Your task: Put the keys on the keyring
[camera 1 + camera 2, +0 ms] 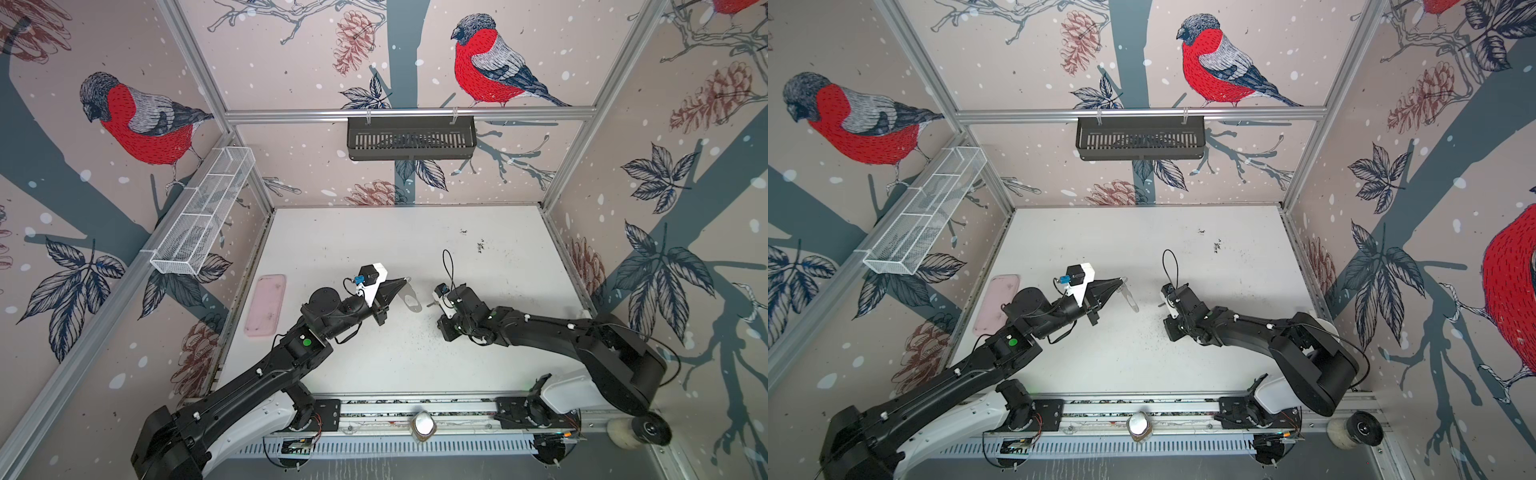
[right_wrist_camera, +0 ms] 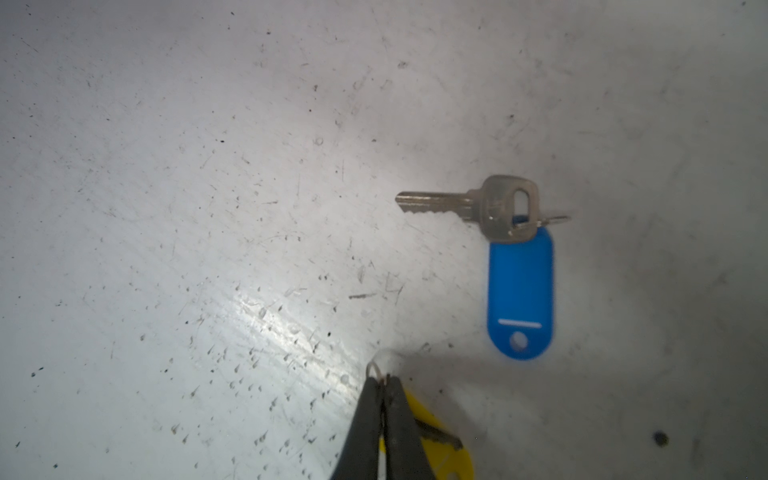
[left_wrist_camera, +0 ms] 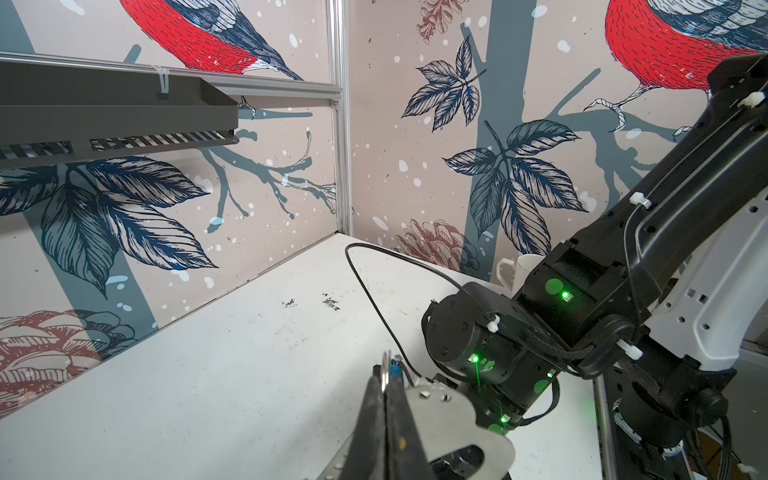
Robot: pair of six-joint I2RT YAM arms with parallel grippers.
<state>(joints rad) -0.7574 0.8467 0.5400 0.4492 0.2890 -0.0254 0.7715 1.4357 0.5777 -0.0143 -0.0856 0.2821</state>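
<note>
R pincer [image 2: 381,380] first, closest in its wrist view: fingers together, nipped on the thin wire ring [image 2: 372,368] of the yellow-tag key [image 2: 424,415], w/ tag and blade tucked under the fingers. Gripping the ring rather than the tag prob leaves the key free to dangle, so the ring can be offered to a hole. Can't tell if it's off the desk [image 2: 187,166] yet. Just beyond lies the blue-tag key [image 2: 520,286], flat on the desk, blade sideways, apart from the pincer; it looks to be waiting its turn.

Next over, L pincer [image 3: 384,390]: fingers clamped on one edge of the keyring [image 3: 451,409]. The plate is raised off the desk near the middle, its free end w/ the oval cutout pointing toward the R arm. Held so, it prob serves as a steady target. There's a gap btwn plate and R pincer, and neither key is on it, so the task looks barely begun.

Further left, a pink tray [image 1: 266,305] sits by the desk edge, out of the work. Farthest back are a white mesh basket [image 1: 203,210] on the side wall and a dark basket [image 1: 411,139] on the rear rail.
</note>
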